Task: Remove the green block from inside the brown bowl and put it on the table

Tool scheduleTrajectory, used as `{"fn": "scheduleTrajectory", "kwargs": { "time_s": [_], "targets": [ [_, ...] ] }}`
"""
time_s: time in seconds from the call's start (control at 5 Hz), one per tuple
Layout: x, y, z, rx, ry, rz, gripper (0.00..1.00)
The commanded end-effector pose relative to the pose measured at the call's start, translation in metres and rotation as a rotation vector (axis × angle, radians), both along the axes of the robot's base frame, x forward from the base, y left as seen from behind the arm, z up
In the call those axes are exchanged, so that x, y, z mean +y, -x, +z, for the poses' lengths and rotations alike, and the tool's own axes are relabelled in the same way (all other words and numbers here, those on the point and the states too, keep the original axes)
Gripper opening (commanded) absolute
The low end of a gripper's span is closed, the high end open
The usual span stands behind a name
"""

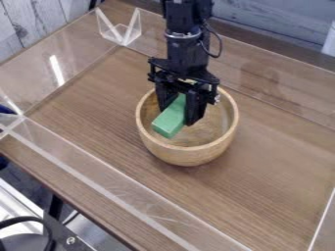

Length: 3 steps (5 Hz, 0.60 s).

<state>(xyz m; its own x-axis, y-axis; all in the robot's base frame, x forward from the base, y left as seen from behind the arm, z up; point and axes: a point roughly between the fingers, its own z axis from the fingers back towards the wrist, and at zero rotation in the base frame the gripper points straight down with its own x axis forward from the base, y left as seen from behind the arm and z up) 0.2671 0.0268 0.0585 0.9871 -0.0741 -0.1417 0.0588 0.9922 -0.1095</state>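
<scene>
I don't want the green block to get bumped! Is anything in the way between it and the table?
Yes: the round light-tan wooden bowl's rim circles the small bright green block. The black tool would probably need to lift it over that to reach the brown wooden table.

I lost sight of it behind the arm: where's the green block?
The green block is inside the brown bowl, on its left side, by the jaws.
</scene>
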Motion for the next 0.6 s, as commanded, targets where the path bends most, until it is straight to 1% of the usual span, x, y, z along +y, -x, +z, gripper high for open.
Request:
{"fn": "scheduleTrajectory", "kwargs": {
  "time_s": [0.0, 0.4],
  "targets": [
    [0.002, -0.015, 0.018, -0.084, -0.018, -0.007, 0.0],
    [0.011, -0.02, 0.045, -0.14, -0.015, 0.014, 0.0]
  ]
}}
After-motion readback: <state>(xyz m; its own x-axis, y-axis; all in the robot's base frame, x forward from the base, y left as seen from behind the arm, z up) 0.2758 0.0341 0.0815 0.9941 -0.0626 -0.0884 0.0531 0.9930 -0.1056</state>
